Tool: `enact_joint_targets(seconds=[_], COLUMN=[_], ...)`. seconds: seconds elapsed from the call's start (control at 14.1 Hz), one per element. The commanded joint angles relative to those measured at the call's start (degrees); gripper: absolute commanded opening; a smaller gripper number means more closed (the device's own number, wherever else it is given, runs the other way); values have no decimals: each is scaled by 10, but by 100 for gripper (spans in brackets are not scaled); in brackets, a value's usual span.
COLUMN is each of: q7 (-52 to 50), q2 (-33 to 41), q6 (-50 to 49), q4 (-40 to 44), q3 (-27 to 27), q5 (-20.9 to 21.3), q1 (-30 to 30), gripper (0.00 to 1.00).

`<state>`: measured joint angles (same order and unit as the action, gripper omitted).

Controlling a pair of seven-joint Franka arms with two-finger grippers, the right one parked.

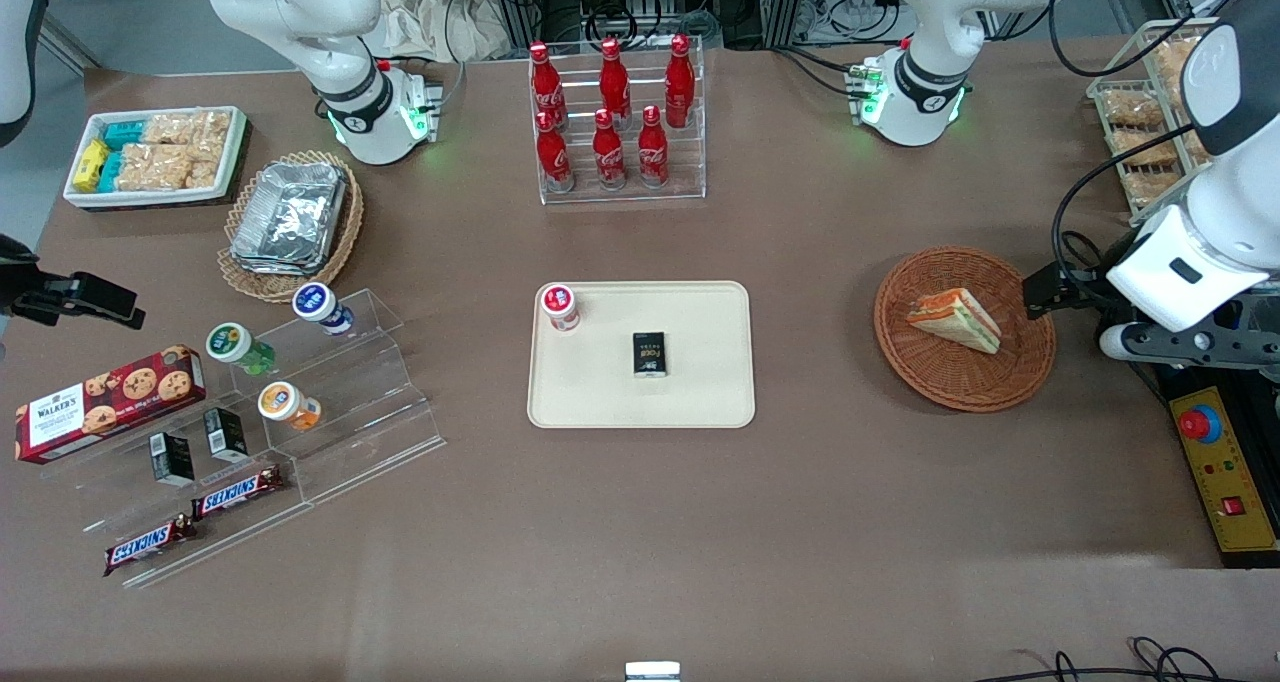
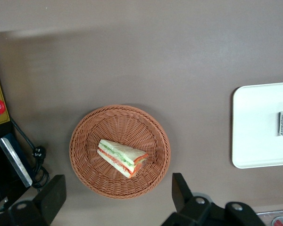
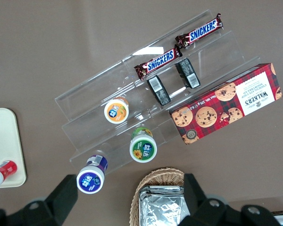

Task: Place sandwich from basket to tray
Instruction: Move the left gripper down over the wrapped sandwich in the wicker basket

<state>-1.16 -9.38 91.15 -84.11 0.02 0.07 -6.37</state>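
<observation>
The sandwich [image 1: 955,318] [image 2: 122,157], a wrapped white-bread wedge with orange, red and green layers, lies in the round reddish-brown basket [image 1: 960,382] [image 2: 89,141]. My gripper [image 1: 1045,292] [image 2: 118,183] hovers high over the basket's edge nearest the working arm's end of the table. It is open wide with nothing between its fingers. The cream tray [image 1: 700,402] [image 2: 254,127] sits mid-table, toward the parked arm from the basket. A red-capped small bottle [image 1: 560,307] and a small black box [image 1: 650,353] rest on it.
A rack of red cola bottles [image 1: 615,122] stands farther from the camera than the tray. A yellow emergency-stop box [image 1: 1225,472] and a wire snack rack [image 1: 1140,122] flank the working arm. Acrylic steps with snacks [image 1: 300,402] lie toward the parked arm's end.
</observation>
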Motion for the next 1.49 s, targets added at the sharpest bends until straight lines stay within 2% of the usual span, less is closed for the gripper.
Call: enact_joint_targets(seconds=[0.0,0.28,0.5,0.64,0.78,0.92,1.06,1.2,1.42], q7=[-20,-102,-293,-396,-483,-545,-562,-614,-652], q2=[-8,-6,-1,4,16,18,63,130,147], q6=[-4,-12,-28,-28,-16,-10,69,194,243], q4=[16,12,4,-31,-76,-98,-195,-337,-403], q3=[-3,-2,-1,1,1,1,2,-4,-17], q5=[-3,-10,-27,-32,-74,-63,-56,-13,-9], q1=[3,3,15,24,56,60,60,53,51], gripper=[99,99,99,99,99,99,99,99,99])
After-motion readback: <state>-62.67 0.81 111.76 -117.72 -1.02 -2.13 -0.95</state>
